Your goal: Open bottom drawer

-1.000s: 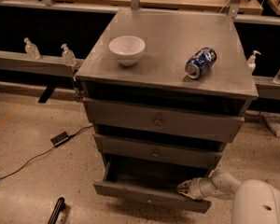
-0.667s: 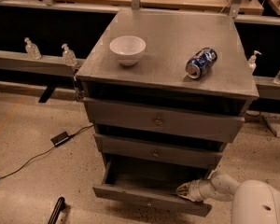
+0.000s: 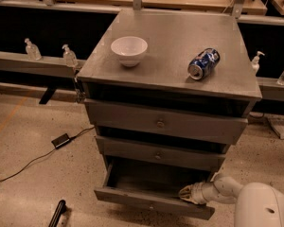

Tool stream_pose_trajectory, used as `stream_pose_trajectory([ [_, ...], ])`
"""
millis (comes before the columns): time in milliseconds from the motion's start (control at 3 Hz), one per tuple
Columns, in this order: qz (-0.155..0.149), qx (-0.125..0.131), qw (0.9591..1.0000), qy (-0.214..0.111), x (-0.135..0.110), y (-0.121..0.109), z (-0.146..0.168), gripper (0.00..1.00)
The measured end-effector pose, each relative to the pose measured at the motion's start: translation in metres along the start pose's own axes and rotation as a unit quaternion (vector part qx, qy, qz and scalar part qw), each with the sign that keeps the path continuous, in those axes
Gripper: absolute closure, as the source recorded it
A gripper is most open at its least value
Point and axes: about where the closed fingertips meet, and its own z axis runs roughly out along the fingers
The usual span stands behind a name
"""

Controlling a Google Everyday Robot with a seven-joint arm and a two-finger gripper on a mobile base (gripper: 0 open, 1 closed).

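The bottom drawer of the grey cabinet stands pulled out, its grey box interior showing. A small round knob sits on its flat front near the lower edge of the view. My gripper reaches in from the lower right on a white arm and rests at the drawer's right side, just behind the front panel, on its top edge. The middle drawer and the top drawer are pushed in.
A white bowl and a blue can lying on its side rest on the cabinet top. A black adapter with a cable lies on the floor to the left. Bottles stand on a ledge behind.
The bottom drawer has stayed where it was, and so has my gripper.
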Motion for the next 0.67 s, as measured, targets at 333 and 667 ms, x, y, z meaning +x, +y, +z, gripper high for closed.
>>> stream_pose_trajectory([
  [333, -0.038, 0.025, 0.9969, -0.065, -0.038, -0.026, -0.004, 1.00],
  [667, -0.069, 0.049, 0.9891, -0.120, -0.073, -0.061, -0.007, 1.00],
])
